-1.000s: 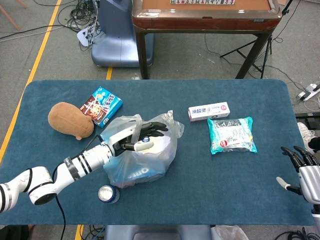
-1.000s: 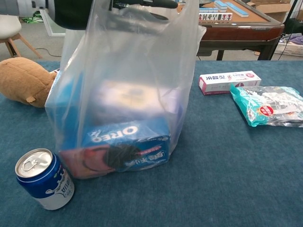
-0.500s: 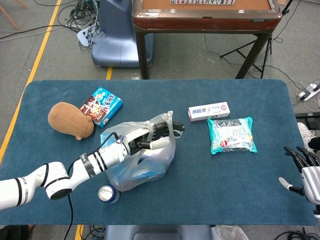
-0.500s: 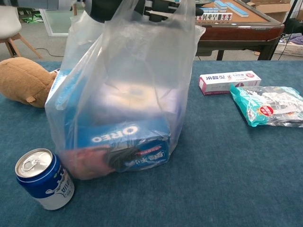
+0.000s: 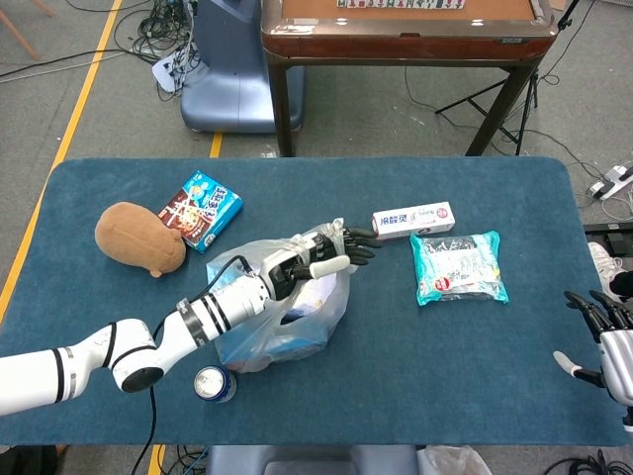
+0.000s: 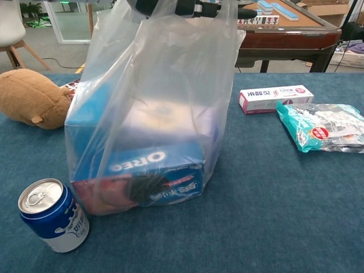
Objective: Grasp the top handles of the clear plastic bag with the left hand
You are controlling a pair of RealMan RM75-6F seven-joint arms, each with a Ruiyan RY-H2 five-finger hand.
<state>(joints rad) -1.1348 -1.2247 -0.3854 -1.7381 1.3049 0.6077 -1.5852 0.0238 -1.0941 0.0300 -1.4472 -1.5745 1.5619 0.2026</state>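
While the bag (image 5: 282,317) stands mid-table, the left hand (image 5: 312,262) reaches open through its handles (image 5: 331,237).

left hand (image 5: 315,261) over clear bag (image 5: 287,317), fingers (image 5: 358,237) extended

A robot test room, it had a blue table (image 5: 475,366), tangled cables (image 5: 148,30) on the floor, a mahjong table (image 5: 406,30) behind.

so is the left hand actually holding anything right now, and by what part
It doesn't look so: the left hand sits open at the gathered top handles of the clear plastic bag. The right hand holds nothing.
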